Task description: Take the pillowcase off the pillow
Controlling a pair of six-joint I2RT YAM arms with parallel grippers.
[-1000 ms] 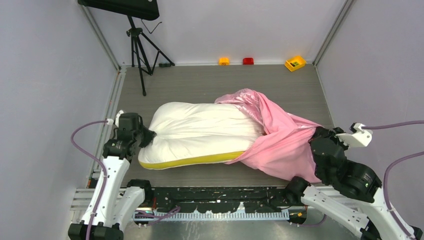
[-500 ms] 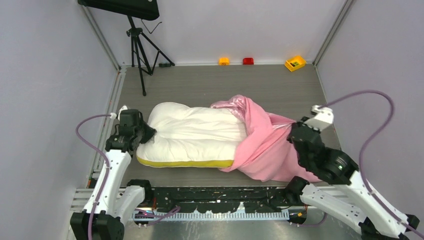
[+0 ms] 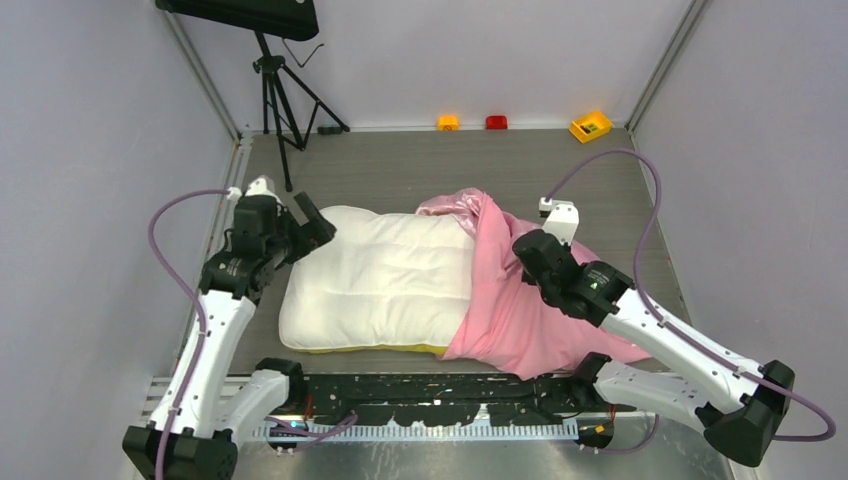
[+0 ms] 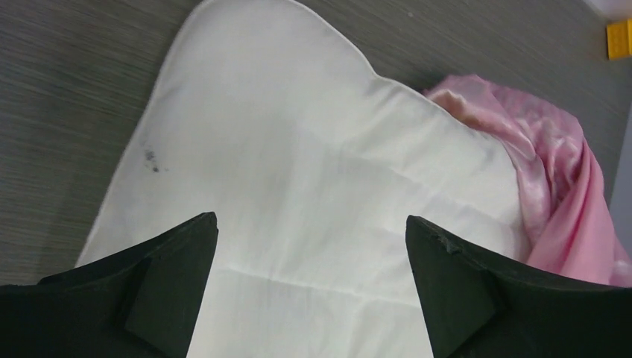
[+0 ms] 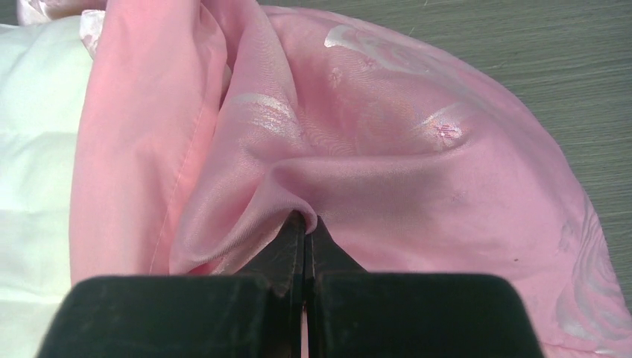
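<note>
Your right gripper [image 5: 304,224]: jaws closed tight, pinching pillowcase [image 5: 387,156] fold. Your left gripper [image 4: 309,220]: jaws spread wide, holding nothing, over pillow [image 4: 298,149] left end. Pillowcase bunched over pillow's right end, both on table [image 3: 400,170].

Even, bright overhead light; satin pillowcase [image 5: 387,149] glints, wrist views perhaps slightly soft.

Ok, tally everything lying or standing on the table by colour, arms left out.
Pink: 1, shiny pink satin pillowcase
White: 1, puffy white quilted pillow
Orange: 1, small orange block
Red: 1, small red block
Yellow: 1, small yellow bin
Black: 1, black tripod
Total: 6
</note>
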